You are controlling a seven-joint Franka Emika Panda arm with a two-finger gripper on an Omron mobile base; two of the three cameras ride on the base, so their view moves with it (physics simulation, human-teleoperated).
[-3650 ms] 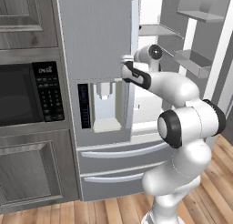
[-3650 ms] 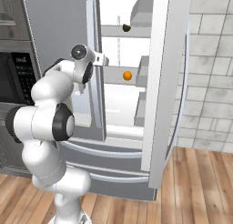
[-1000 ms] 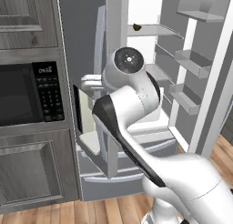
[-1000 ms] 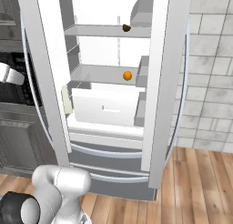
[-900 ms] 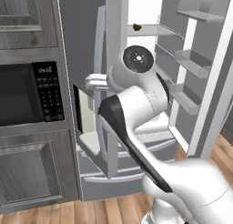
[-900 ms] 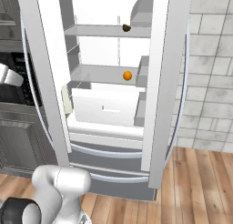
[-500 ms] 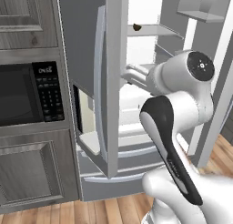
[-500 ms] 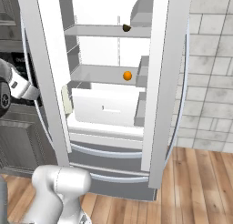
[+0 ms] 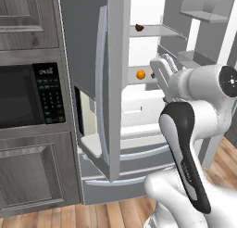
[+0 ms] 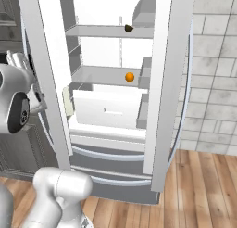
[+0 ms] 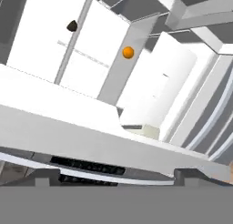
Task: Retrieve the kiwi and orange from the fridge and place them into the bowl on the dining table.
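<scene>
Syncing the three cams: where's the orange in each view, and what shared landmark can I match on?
Left base view: the orange sits right of the open door's edge, on the middle shelf, centre frame.
Right base view: centre, on the middle shelf, above the white drawer.
Hand view: upper centre, frame rolled.
Shared landmark: the kiwi, on the shelf above.

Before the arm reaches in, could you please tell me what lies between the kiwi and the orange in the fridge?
In the right base view, the kiwi sits on the upper grey shelf; that shelf and bare white interior separate it from the orange below.
</scene>
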